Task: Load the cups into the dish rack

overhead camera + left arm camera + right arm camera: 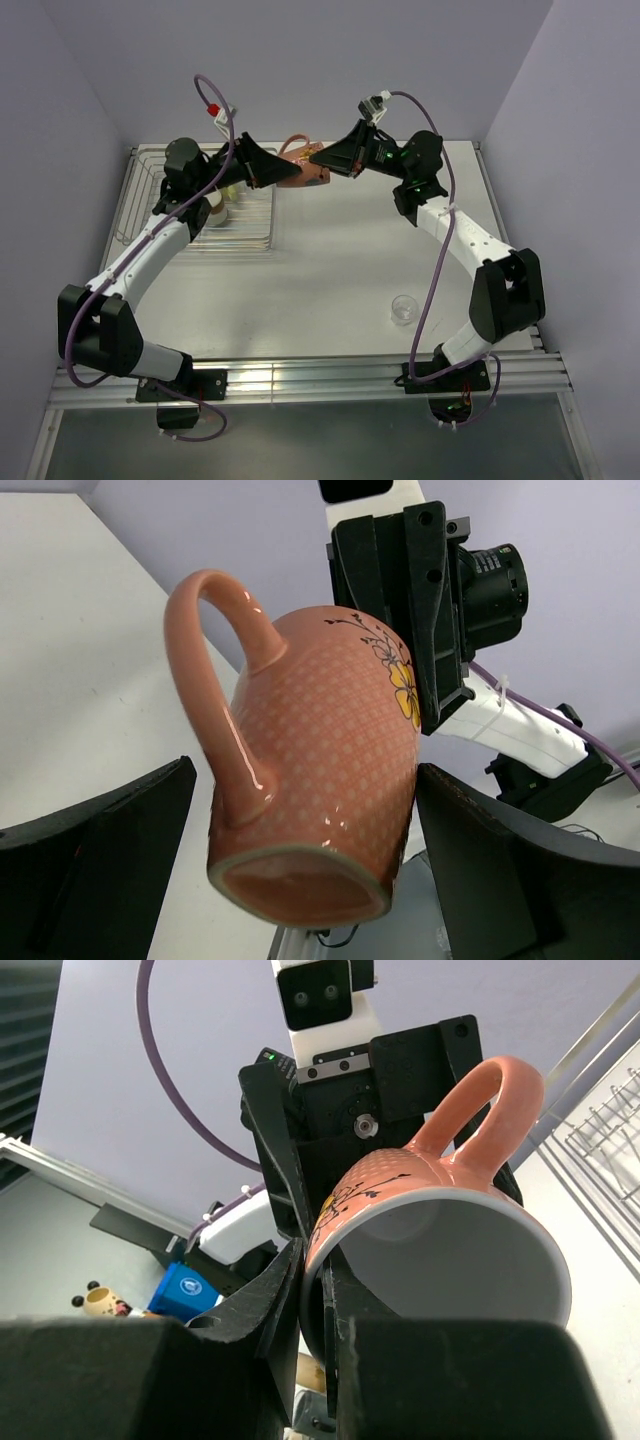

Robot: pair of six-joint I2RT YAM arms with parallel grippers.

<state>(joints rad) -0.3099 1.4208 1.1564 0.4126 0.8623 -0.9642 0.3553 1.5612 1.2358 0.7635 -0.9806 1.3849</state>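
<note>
Top view, upper centre: you have both arms meeting over the table [330,270], with the salmon-pink mug [303,177] held in the air between them. It sits just off the right edge of the dish rack [150,190], which fills the upper left.

Mug attitude: on its side, handle up. The base faces the left wrist camera and the white-lined mouth faces the right wrist camera.

Right gripper [312,1280]: clenched on the mug's rim. One finger is inside the mouth and the other is against the outer wall, at the lower left of the right wrist view.

Left gripper [305,780]: jaws spread, one to each side of the mug body. The finger at lower left of the left wrist view is clearly apart from the mug. The one at lower right is very close to the wall, but you cannot tell whether it touches.

Other cups: the pale yellow mug [220,205] is inside the rack, partly hidden by the left arm. One clear glass tumbler [403,308] stands upright on the table, lower right of centre, well apart from the rack.
</note>
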